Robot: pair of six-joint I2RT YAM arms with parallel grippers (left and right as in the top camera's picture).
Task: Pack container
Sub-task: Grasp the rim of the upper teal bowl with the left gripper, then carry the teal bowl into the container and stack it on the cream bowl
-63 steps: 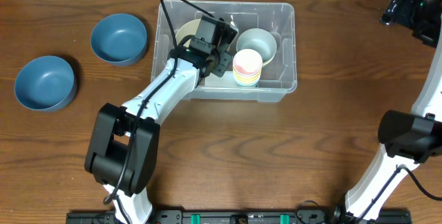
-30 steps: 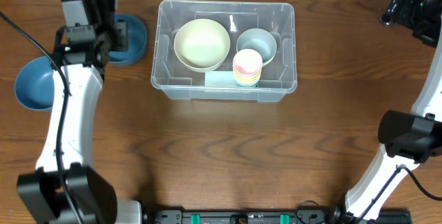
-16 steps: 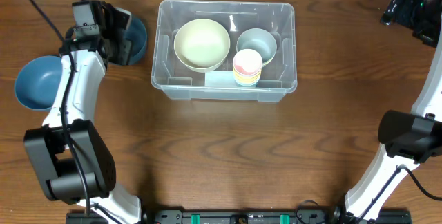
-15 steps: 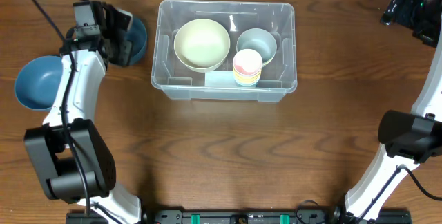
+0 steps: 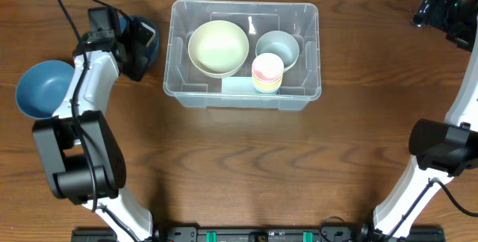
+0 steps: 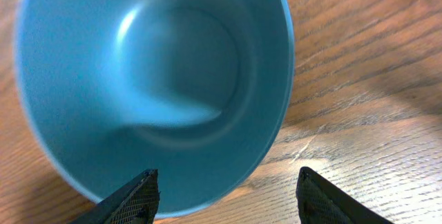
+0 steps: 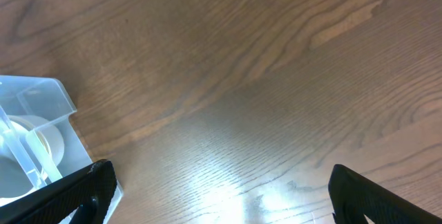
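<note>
The packing looked about half done. The container stood at the middle of the counter's far edge. It already held a cream bowl on its left side, and a small grey bowl and a stack of cups on its right side. Two blue bowls were outside it. One blue bowl sat near the far left corner, just beside the container's left wall, and the second blue bowl sat close to the left edge.

The left pincer hung over the first blue bowl with its fingers spread wide. The bowl's near rim lay between them, but nothing was gripped. The right pincer was parked at the far right corner, also wide and empty.

For room, the whole front half of the counter was bare wood — enough for any sweep. The gap between the first blue bowl and the container wall was narrow, so a lift probably had to go up before it went across. Inside the container little floor was free — I judge the blue bowls would need to nest in the cream one.
</note>
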